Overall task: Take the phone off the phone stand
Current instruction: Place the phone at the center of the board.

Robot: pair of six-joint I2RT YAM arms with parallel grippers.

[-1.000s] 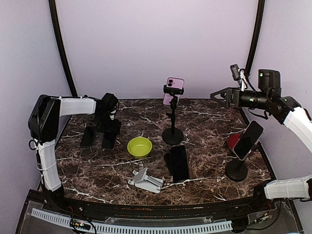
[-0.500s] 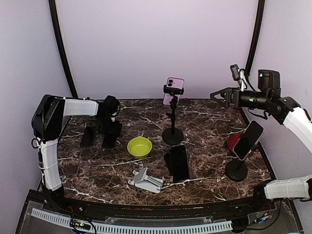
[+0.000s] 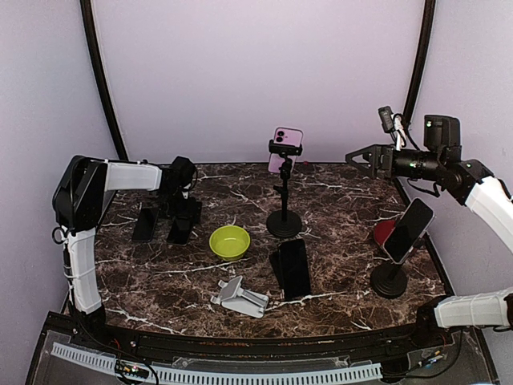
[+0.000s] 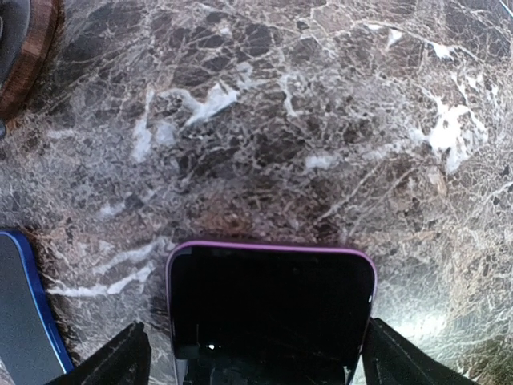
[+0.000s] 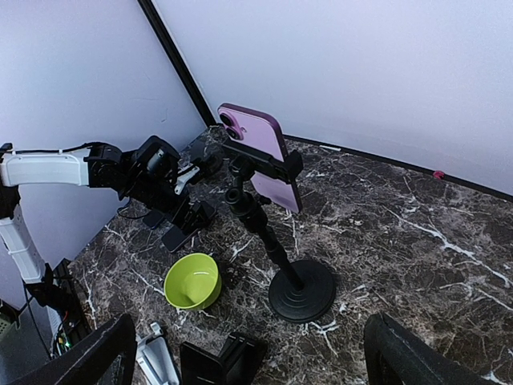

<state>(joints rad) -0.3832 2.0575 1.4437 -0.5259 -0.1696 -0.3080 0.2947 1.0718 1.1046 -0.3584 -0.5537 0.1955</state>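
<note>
Left gripper (image 4: 255, 362), spread astride the flat purple-rimmed black phone (image 4: 271, 305), grips nothing: lift straight up off that phone. Right gripper (image 3: 358, 155) gapes, empty.

Green bowl (image 3: 230, 241) sits on marble table (image 3: 345, 200).

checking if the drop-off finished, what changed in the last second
The left gripper shifted slightly rightward in the top view; its jaws stand open either side of the purple-edged phone lying flat. The right gripper, pink phone and phone stand stayed put.
</note>
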